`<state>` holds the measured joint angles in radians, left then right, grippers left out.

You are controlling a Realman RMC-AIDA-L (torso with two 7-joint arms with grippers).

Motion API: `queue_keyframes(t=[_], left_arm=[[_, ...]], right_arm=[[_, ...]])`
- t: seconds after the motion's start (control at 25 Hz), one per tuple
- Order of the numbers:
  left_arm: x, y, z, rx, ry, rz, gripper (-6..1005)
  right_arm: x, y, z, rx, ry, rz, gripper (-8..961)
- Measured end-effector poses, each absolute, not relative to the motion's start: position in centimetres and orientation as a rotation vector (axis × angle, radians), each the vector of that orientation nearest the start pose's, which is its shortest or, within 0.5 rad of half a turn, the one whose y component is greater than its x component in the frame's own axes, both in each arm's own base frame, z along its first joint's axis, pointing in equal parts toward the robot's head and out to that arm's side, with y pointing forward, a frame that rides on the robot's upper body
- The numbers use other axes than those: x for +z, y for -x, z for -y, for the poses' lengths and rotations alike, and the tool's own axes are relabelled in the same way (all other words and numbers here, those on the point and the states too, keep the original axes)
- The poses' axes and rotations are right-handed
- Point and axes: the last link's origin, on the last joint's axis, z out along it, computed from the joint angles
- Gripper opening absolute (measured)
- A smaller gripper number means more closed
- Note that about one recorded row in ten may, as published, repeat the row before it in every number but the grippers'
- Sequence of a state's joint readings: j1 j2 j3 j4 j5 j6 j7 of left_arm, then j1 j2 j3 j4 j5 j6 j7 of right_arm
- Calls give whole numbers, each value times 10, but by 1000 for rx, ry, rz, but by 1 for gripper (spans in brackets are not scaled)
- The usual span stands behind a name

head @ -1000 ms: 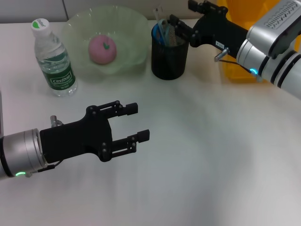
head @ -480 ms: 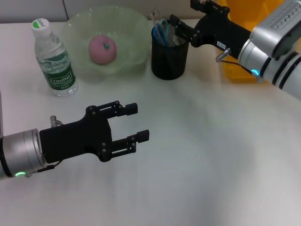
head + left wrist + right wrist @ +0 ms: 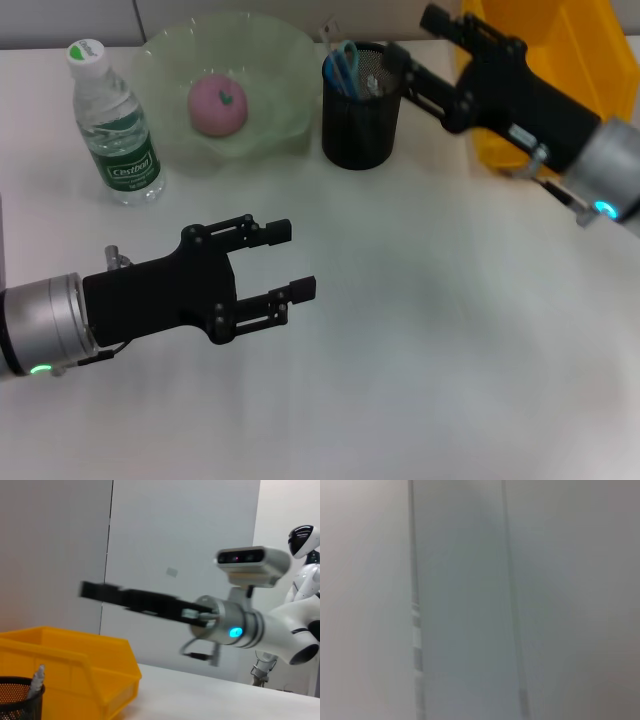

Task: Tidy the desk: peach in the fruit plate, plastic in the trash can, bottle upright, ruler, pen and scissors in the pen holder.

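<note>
A black mesh pen holder stands at the back centre, with blue scissors and other thin items in it. My right gripper is open and empty, just right of the holder's rim, in front of the yellow bin. A pink peach lies in the green fruit plate. A clear bottle stands upright at the far left. My left gripper is open and empty over the table's front left. No loose plastic shows.
The white table spreads to the front and right. The left wrist view shows the yellow bin, the pen holder's rim and my right arm's gripper farther off. The right wrist view shows only a blurred grey surface.
My right gripper has drawn back to the right, from above the pen holder to beside its rim, and the arm has risen higher. The left arm has not moved.
</note>
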<state>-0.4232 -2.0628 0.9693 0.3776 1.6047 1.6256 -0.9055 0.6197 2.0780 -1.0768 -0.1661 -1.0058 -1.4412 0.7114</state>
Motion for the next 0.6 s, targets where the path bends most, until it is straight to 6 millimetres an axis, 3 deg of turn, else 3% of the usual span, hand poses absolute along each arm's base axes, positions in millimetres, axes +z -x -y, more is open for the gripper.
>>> queue_keyframes(t=[0.36, 0.6], left_arm=[[-28, 270, -269, -1040, 2723, 343, 676], [-20, 273, -266, -1045, 2758, 373, 676]], right_arm=[[-11, -247, -297, 1194, 2673, -459, 666], [-11, -259, -278, 1090, 2842, -431, 666]])
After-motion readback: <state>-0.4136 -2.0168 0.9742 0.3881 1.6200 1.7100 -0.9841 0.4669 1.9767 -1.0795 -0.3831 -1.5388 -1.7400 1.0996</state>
